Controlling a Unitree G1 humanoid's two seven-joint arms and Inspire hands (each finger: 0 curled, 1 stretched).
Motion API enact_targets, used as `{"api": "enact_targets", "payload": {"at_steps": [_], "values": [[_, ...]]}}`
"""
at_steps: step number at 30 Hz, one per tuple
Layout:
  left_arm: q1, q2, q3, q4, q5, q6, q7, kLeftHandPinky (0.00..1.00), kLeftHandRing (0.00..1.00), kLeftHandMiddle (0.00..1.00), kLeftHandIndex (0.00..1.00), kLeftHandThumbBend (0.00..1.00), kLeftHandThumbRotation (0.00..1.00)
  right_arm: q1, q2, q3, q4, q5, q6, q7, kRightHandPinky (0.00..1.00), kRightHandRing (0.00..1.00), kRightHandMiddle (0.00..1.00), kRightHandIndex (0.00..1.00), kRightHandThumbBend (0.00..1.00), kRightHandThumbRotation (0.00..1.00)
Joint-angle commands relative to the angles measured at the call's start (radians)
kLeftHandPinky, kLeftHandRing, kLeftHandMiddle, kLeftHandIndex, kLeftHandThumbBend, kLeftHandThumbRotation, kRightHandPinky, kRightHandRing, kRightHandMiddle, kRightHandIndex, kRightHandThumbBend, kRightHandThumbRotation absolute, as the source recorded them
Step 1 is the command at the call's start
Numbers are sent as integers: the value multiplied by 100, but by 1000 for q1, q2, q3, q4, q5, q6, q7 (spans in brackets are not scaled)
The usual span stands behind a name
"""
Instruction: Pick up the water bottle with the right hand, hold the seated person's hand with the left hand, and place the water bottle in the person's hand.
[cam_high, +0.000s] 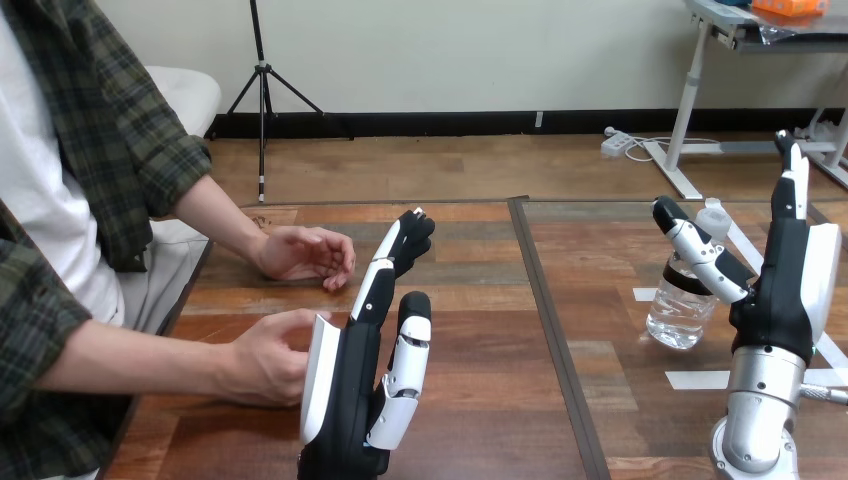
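Since the water bottle (683, 305) stands upright on the desk (480, 380) just at nine o'clock from your right hand (790, 290), whose straight, spread fingers hold nothing, reach leftward. Your left hand (365, 370), likewise spread, stands beside the person's nearer hand (262, 365).

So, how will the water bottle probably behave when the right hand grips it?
The water bottle looks like thin clear plastic, so it may dent under a squeeze. Its smooth wall could slip in the fingers of the right hand. Tall and narrow, it may tip if pushed sideways.
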Motion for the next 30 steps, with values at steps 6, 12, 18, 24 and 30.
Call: {"api": "enact_targets", "payload": {"at_steps": [6, 12, 18, 24, 30], "values": [[-54, 8, 13, -5, -3, -20, 8, 86, 87, 89, 92, 5, 100, -122, -21, 10, 66, 17, 39, 11, 98, 100, 100, 93, 98, 52], [-49, 10, 12, -6, -4, -22, 7, 86, 86, 89, 92, 5, 100, -139, -25, 9, 95, 24, 44, 18, 99, 100, 100, 93, 99, 53], [-46, 8, 12, -8, -4, -22, 8, 86, 87, 89, 93, 4, 100, -151, -29, 7, 114, 36, 51, 29, 100, 100, 100, 93, 99, 53], [-44, 9, 10, -7, -7, -25, 5, 86, 87, 89, 93, 3, 100, -158, -33, 6, 125, 44, 60, 39, 100, 100, 100, 92, 99, 53], [-43, 7, 6, 1, -15, -34, 1, 86, 87, 90, 94, 3, 100, -163, -35, 5, 133, 55, 69, 55, 100, 100, 100, 93, 99, 53]]}}
